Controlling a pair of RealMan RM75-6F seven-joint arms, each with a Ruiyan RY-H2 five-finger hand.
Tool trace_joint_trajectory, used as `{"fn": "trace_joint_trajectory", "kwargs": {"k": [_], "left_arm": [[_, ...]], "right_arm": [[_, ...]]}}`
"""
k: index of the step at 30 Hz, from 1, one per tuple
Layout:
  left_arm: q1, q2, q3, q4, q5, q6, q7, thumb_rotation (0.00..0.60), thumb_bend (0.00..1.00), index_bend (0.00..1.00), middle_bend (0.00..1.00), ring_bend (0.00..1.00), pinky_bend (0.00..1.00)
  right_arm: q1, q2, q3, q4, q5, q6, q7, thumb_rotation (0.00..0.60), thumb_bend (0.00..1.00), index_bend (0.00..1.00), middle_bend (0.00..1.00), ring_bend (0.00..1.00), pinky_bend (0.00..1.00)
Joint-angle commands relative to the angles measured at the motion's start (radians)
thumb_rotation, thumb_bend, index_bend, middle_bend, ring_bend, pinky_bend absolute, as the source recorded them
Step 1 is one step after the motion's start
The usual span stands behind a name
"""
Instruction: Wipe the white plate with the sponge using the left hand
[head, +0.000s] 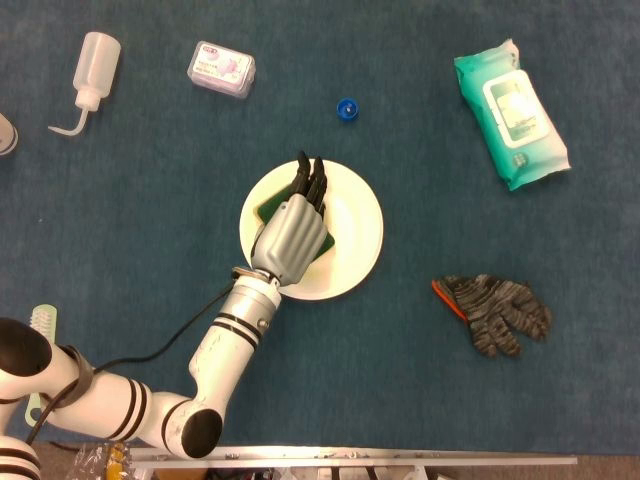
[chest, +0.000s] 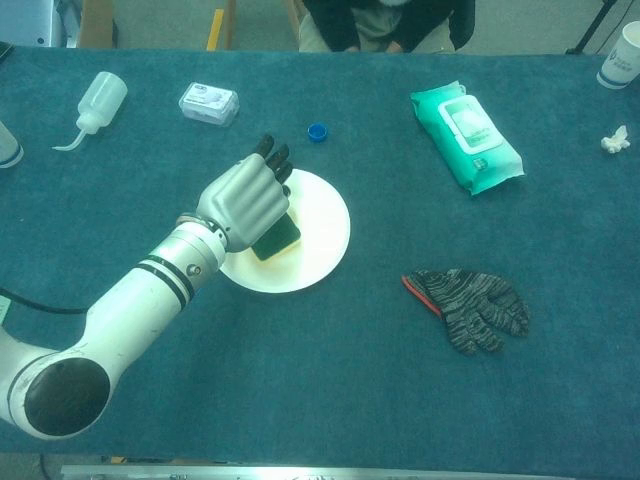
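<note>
Head view: left hand (head: 292, 232) lies palm-down, fingers extended together, pressing the sponge (head: 268, 210) onto the plate (head: 357, 232).
Chest view: hand (chest: 247, 203) covers the sponge (chest: 279, 238), left of plate (chest: 322, 228) centre, on the worktop (chest: 320, 380).

No text, brand, number or sign can be read in either view. The wet-wipes pack (head: 511, 110) carries a pale label panel on its flap, but its print is too small to make out. The small clear box (head: 221, 69) shows a purple-and-white insert whose lettering is blurred. The paper cup (chest: 624, 54) at the far table edge in the chest view bears a faint dark mark that cannot be made out.
</note>
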Motion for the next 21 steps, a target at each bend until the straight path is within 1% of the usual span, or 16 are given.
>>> {"fn": "trace_joint_trajectory", "kwargs": {"k": [1, 6, 16, 21], "left_arm": [[0.003, -0.007, 0.006, 0.009, 0.004, -0.007, -0.004, 0.6, 0.28, 0.41, 0.12, 0.01, 0.05], [0.0, -0.013, 0.003, 0.038, 0.021, -0.025, -0.021, 0.6, 0.28, 0.41, 0.12, 0.01, 0.05], [-0.002, -0.014, -0.021, 0.131, 0.016, -0.062, -0.05, 0.6, 0.28, 0.41, 0.12, 0.01, 0.05], [0.004, -0.011, -0.023, 0.172, 0.015, -0.073, -0.064, 0.6, 0.28, 0.42, 0.12, 0.01, 0.05]], "right_arm": [[-0.001, 0.001, 0.0, 0.0, 0.002, 0.0, 0.0, 0.6, 0.39, 0.39, 0.39, 0.24, 0.45], [-0.003, 0.002, 0.001, 0.001, 0.006, 0.0, -0.001, 0.6, 0.39, 0.39, 0.39, 0.24, 0.45], [-0.002, 0.004, 0.003, -0.005, 0.009, -0.002, -0.01, 0.6, 0.39, 0.39, 0.39, 0.24, 0.45], [-0.001, 0.004, 0.004, -0.01, 0.008, -0.001, -0.017, 0.6, 0.39, 0.39, 0.39, 0.24, 0.45]]}}
